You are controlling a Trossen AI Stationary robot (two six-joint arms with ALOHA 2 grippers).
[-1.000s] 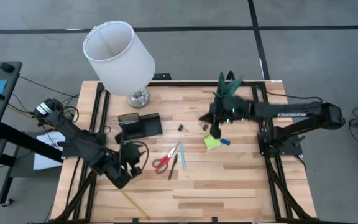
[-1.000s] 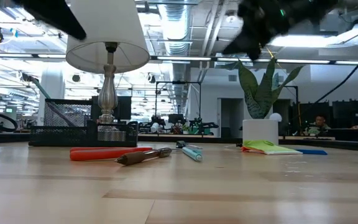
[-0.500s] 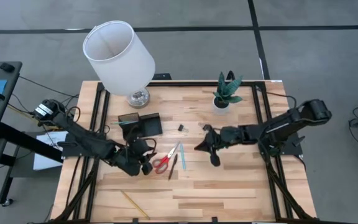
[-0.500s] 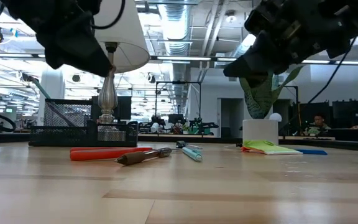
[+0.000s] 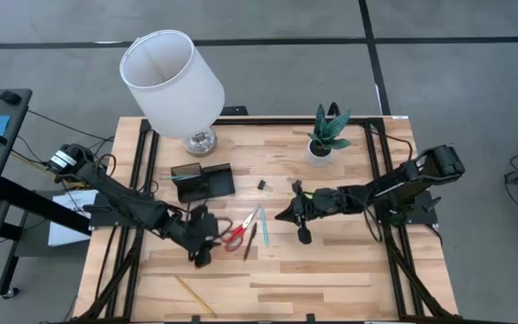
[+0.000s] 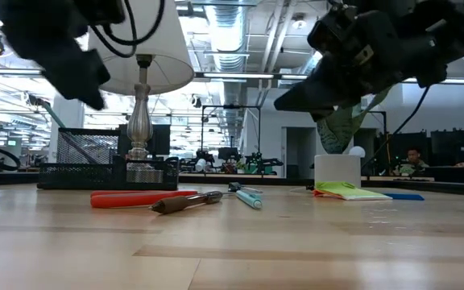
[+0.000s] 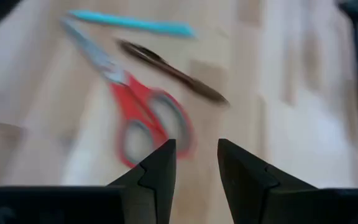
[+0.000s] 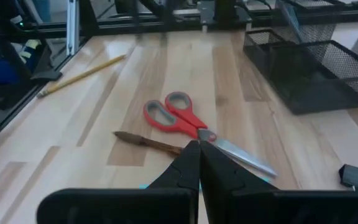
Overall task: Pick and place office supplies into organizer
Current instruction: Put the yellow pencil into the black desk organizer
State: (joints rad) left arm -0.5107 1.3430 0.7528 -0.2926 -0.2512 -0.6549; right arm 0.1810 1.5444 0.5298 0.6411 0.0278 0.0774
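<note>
My left fingers [image 7: 194, 171] stand apart with a narrow gap and nothing between them, hanging over the desk [image 5: 331, 261] just short of the red handles of the scissors [image 7: 138, 112]. In the overhead view that left gripper [image 5: 202, 245] sits just beside the scissors [image 5: 239, 232] on their handle side, its arm reaching in from the desk's left edge.

My right fingers [image 8: 197, 163] are pressed together, empty, pointing at the scissors' pivot from above. The right gripper [image 5: 288, 213] hovers just to the right of the light blue pen [image 5: 263, 225], which lies beside the dark pen [image 5: 251, 239].

The scissors lie flat near the middle of the desk, blades angled toward the far side. The organizer [image 5: 202, 181], a black mesh tray, sits behind them near the lamp [image 5: 173, 83]. A binder clip [image 5: 263, 185] lies between the organizer and the plant [image 5: 328, 131]. A yellow pencil [image 5: 193, 295] rests near the front edge, well apart from the rest. The low view shows the green sticky notes [image 6: 349, 190] beside the plant pot.
</note>
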